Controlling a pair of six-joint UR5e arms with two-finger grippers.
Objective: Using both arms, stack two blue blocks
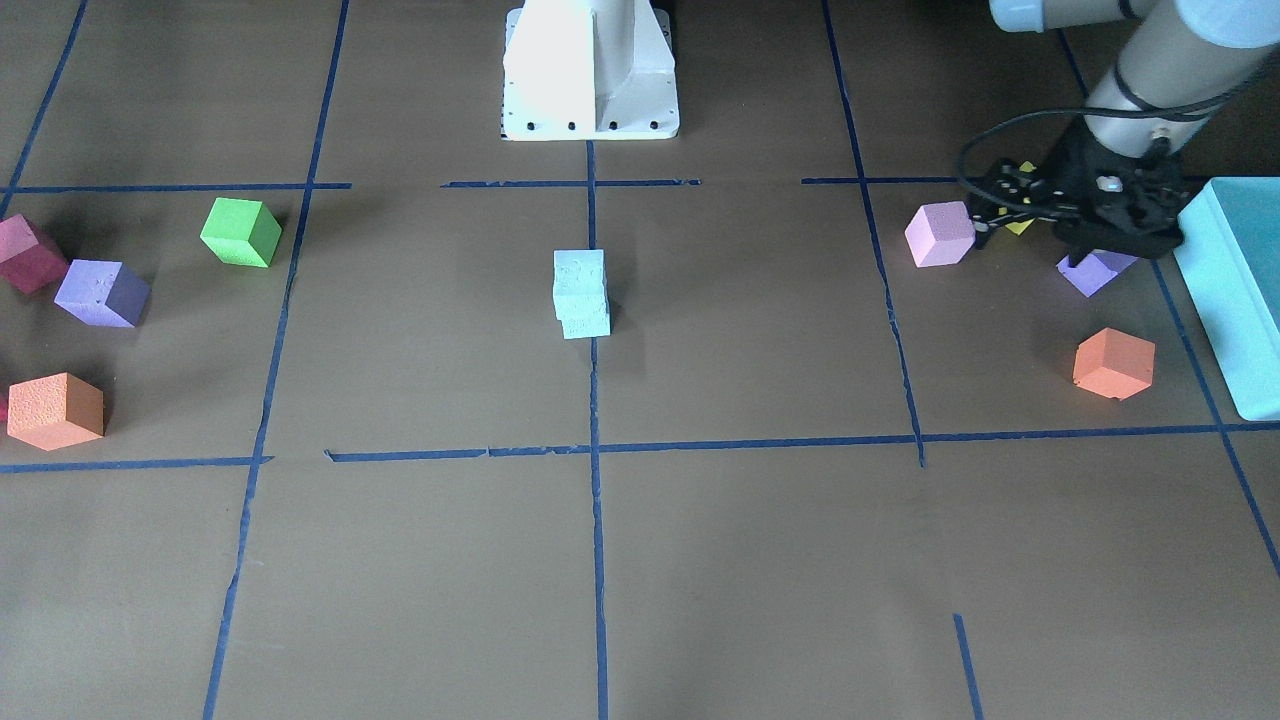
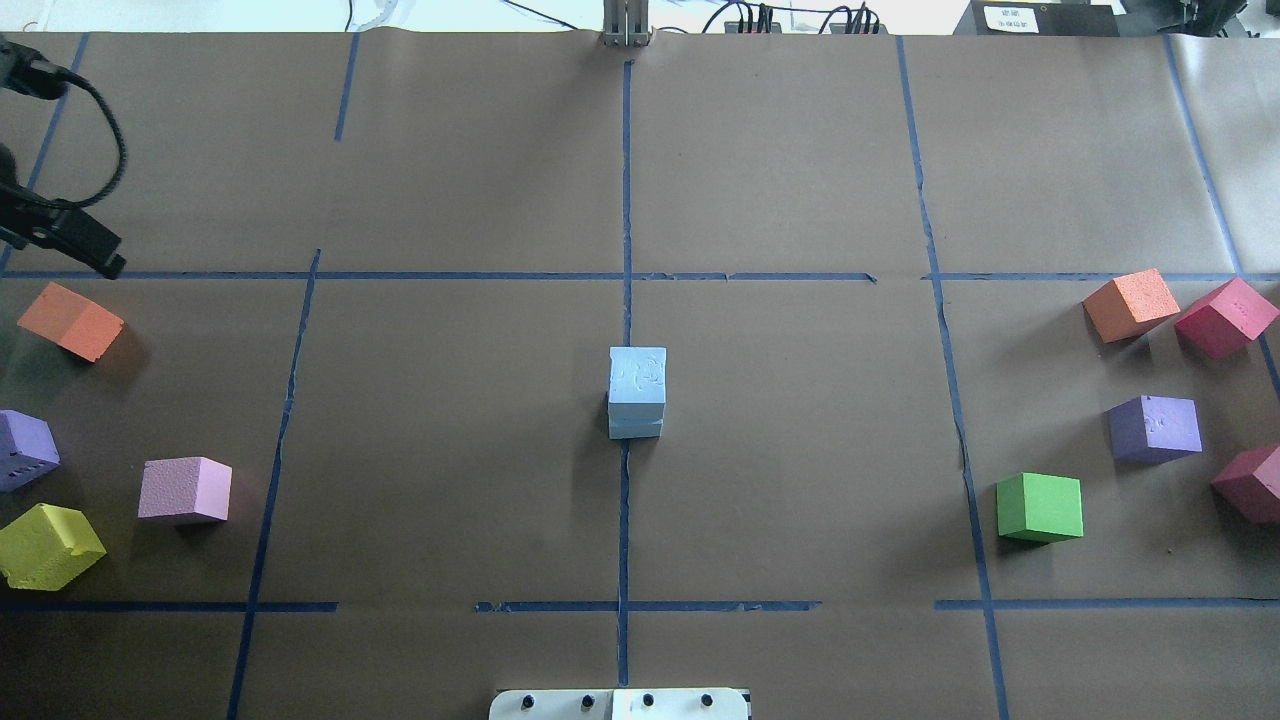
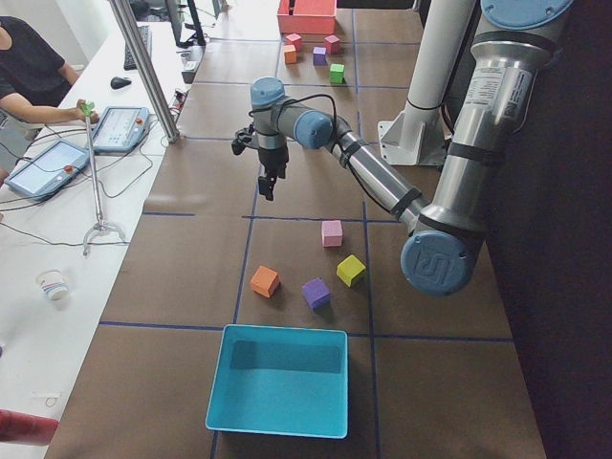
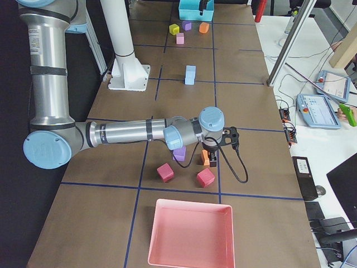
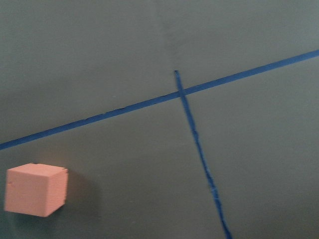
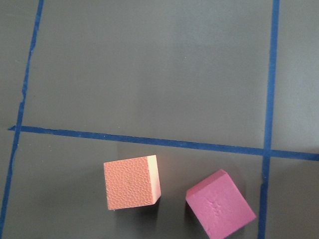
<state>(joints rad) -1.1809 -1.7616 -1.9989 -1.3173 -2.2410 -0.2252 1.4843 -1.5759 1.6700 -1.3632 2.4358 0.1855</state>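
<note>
At table centre the blue blocks (image 1: 581, 293) stand stacked, so the task seems done; left gripper (image 1: 1090, 235): open, and right gripper (image 4: 211, 153): opening I cannot tell.

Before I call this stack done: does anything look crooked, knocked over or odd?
Only slightly: the upper blue block sits a little off-square on the lower blue block, so their edges are not flush. The stack itself stands upright.
</note>
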